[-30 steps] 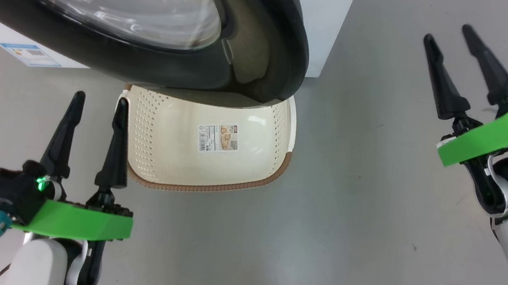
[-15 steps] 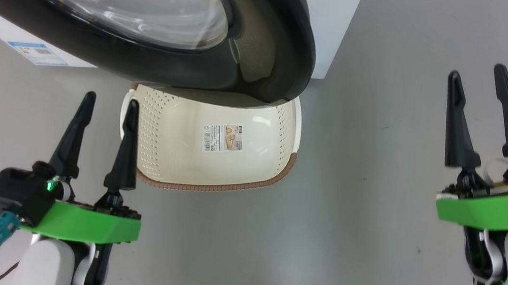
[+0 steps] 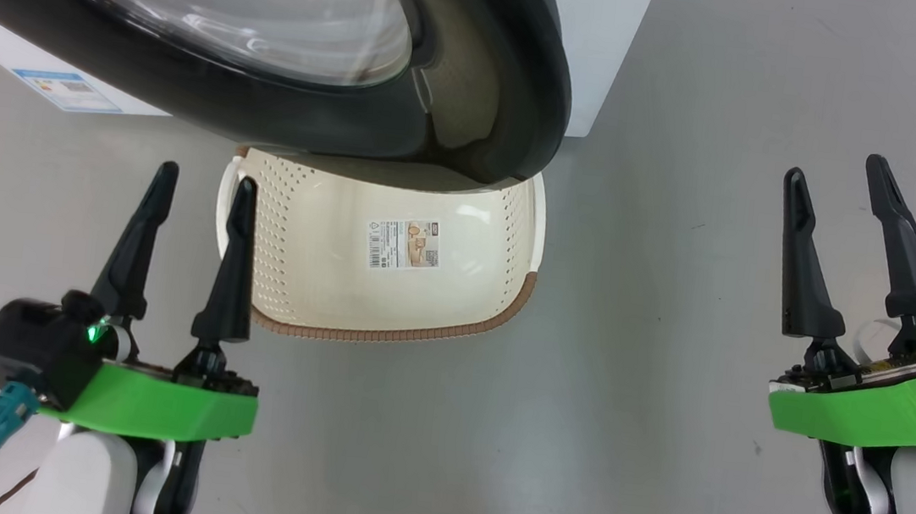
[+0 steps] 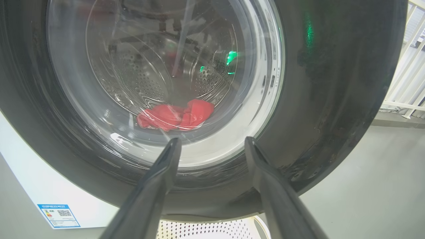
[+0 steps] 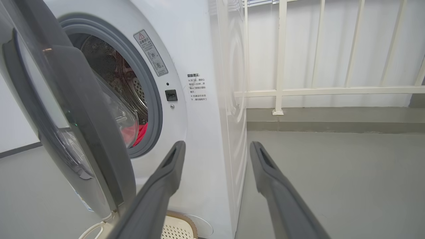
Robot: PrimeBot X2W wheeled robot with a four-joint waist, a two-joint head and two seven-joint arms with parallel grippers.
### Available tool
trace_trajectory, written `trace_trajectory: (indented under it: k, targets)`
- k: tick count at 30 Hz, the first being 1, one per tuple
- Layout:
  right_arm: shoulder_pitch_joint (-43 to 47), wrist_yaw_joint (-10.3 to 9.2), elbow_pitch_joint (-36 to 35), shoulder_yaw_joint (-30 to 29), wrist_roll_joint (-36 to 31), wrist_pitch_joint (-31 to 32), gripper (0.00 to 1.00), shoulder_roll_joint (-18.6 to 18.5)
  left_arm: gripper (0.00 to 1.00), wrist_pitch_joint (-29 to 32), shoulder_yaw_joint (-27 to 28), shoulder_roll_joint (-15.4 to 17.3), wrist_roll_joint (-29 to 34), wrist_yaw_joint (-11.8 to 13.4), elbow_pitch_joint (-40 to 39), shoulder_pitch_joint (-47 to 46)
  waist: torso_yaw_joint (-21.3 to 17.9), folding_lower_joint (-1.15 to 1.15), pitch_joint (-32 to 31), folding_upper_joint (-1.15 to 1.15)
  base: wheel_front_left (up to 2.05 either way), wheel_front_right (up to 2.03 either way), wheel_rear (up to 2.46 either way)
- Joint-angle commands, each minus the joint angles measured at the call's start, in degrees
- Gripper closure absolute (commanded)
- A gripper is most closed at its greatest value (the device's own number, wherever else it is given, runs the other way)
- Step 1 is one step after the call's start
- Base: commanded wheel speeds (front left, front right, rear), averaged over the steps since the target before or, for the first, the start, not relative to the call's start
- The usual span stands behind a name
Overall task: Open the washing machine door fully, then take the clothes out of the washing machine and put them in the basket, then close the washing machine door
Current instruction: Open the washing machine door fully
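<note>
**A:** What has changed?

**B:** The right claw (image 3: 835, 167) has dropped back from the black-rimmed round glass door (image 3: 476, 80). Its fingers are spread and hold nothing. The left claw (image 3: 207, 174) is also released, raised in front of the door, higher than the cream perforated plastic basket (image 3: 381, 336).

**A:** And the job?

**B:** The door is only partly swung out from the big white washing machine (image 5: 199, 49). The bright red garment (image 4: 176, 116) lies in the steel drum (image 4: 142, 76). I'd judge that widening the door comes next.
</note>
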Motion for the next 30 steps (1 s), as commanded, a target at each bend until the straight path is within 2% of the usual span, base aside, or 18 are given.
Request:
trace_trajectory:
  k: [1, 14, 15, 16, 17, 18, 23, 24, 26, 30]
  targets:
    - [1.4, 0.35, -1.6, 1.1, -0.2, -0.3, 0.0, -0.3, 0.0, -0.3, 1.6, 1.4, 0.4, -0.3, -1.7, 0.8, 0.0, 0.0, 0.0, 0.0, 0.0, 0.0, 0.0]
    - [1.6, 0.35, -1.0, 2.1, 0.8, -0.3, 0.0, -0.8, 0.0, -0.3, 1.9, 1.4, 0.1, -0.3, -1.7, 1.0, 0.4, 0.0, -0.2, 0.0, 0.0, 0.0, 0.0]
    - [1.5, 0.35, -1.1, 2.0, 0.8, -0.3, 0.16, -0.9, 0.0, -0.3, 1.8, 1.4, 0.1, -0.3, -1.7, 1.0, 0.5, 0.0, -0.1, 0.0, 0.0, 0.0, 0.0]
    - [1.5, 0.35, -1.2, 2.1, 0.8, -0.3, 0.62, -0.9, 0.0, -0.3, 1.8, 1.4, 0.1, -0.3, -1.7, 1.0, 0.5, 0.0, -0.1, 0.0, 0.0, 0.0, 0.0]
    - [1.5, 0.35, -1.2, 2.2, 1.0, -0.3, 0.91, -0.9, 0.0, -0.3, 1.8, 1.4, 0.0, -0.3, -1.7, 1.0, 0.6, 0.0, 0.0, 0.0, 0.0, 0.0, 0.0]
    - [1.4, 0.35, -1.0, 2.3, 1.4, -0.3, 1.0, -0.8, 0.0, -0.3, 1.7, 1.4, 0.0, -0.3, -1.7, 1.0, 0.6, 0.0, 0.0, 0.0, 0.0, 0.0, 0.0]
    - [-0.8, 0.35, 1.6, 1.5, 9.5, -0.3, 1.0, 1.6, 0.0, -0.3, 1.9, 1.4, 0.1, -0.3, -1.8, 1.0, 0.4, 0.0, 0.2, 0.0, 0.0, 0.0, 0.0]
    - [-2.7, 0.35, 3.5, 3.2, 14.8, -0.3, 1.0, 2.1, 0.0, -0.3, 1.9, 1.4, 0.0, -0.3, -1.8, 0.9, 0.3, 0.0, 0.4, 0.0, 0.0, 0.0, 0.0]
    - [-5.3, 0.35, 5.2, 5.4, 20.9, -0.3, 1.0, 2.1, 0.0, -0.3, 1.7, 1.4, -0.1, -0.3, -1.7, 0.8, 0.4, 0.0, 0.4, 0.0, 0.0, 0.0, 0.0]
    - [-10.7, 0.35, 7.7, 11.2, 37.3, 0.3, 1.0, 0.9, 0.0, -0.3, 1.1, 1.4, -0.2, -0.3, -1.7, 0.2, 0.7, 0.0, 0.7, 0.0, 0.0, 0.0, 0.0]
